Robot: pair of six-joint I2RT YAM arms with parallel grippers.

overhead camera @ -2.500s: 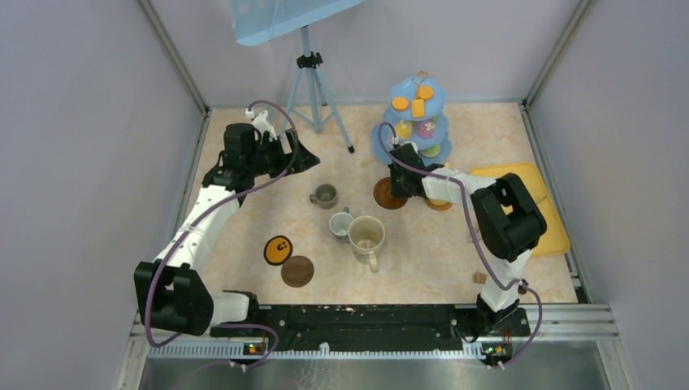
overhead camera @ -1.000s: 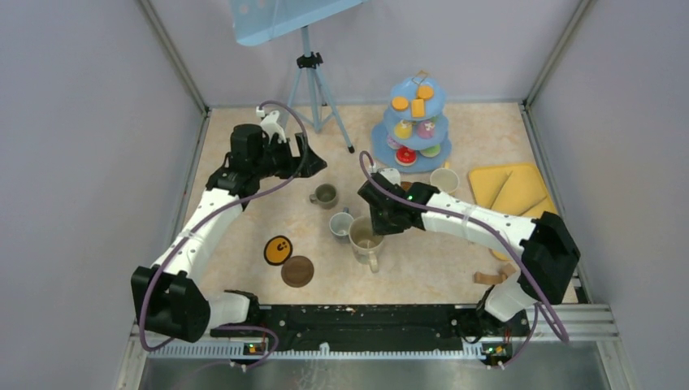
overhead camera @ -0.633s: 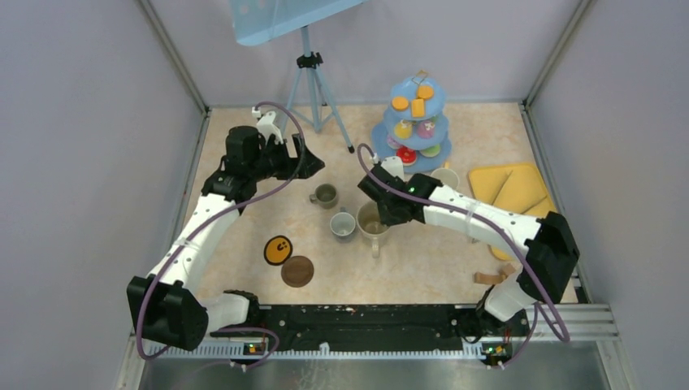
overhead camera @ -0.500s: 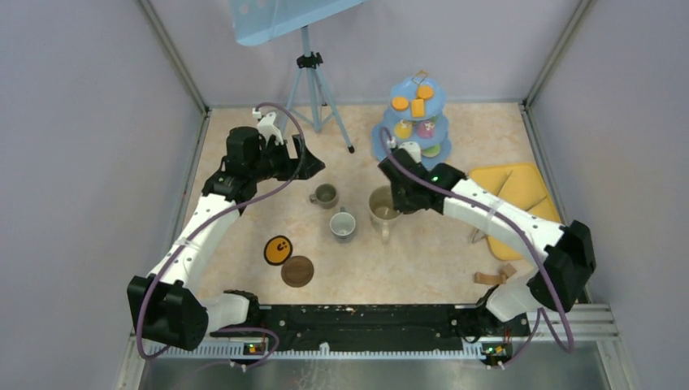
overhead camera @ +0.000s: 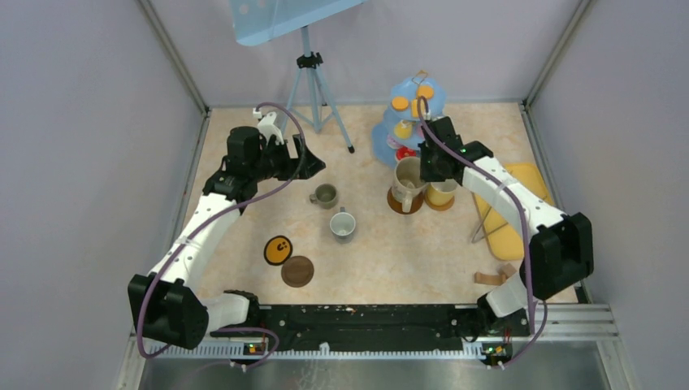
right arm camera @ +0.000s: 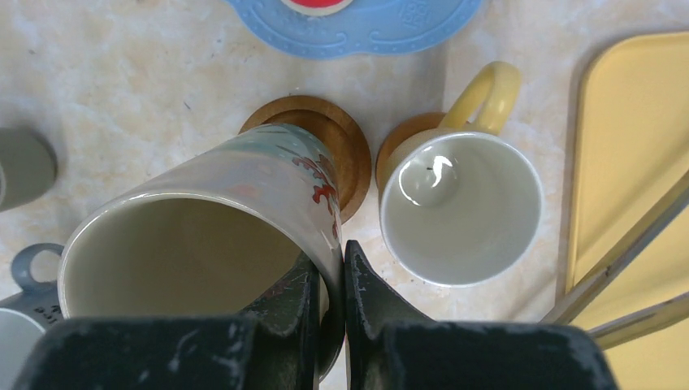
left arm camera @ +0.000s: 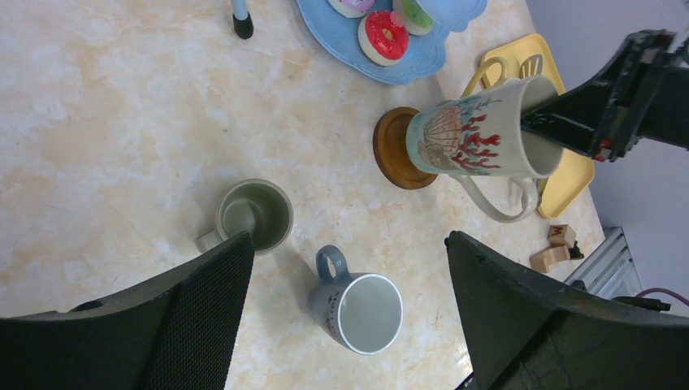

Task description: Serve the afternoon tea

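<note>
My right gripper (overhead camera: 428, 166) (right arm camera: 331, 260) is shut on the rim of the large cream mug (overhead camera: 406, 180) (right arm camera: 211, 244), one finger inside and one outside. The mug hangs tilted, its base over a brown coaster (overhead camera: 404, 203) (right arm camera: 325, 138); I cannot tell if it touches. Beside it the yellow mug (overhead camera: 441, 193) (right arm camera: 461, 207) stands on another coaster. Behind them is the light-blue cake stand (overhead camera: 410, 114) with toy cakes. My left gripper (overhead camera: 305, 158) (left arm camera: 345, 244) hovers open and empty above two small grey mugs (left arm camera: 256, 215) (left arm camera: 361, 309).
A tripod (overhead camera: 313, 81) stands at the back. The flat yellow tray (overhead camera: 520, 211) and metal tongs (overhead camera: 483, 227) lie at the right, small wooden blocks (overhead camera: 496, 275) near the front. A yellow-and-black disc (overhead camera: 279, 249) and a brown coaster (overhead camera: 297, 270) lie front left.
My right gripper closed on the large cream mug's rim and carried it from the table's middle to the back right, over the coaster beside the yellow mug. The left arm barely moved.
</note>
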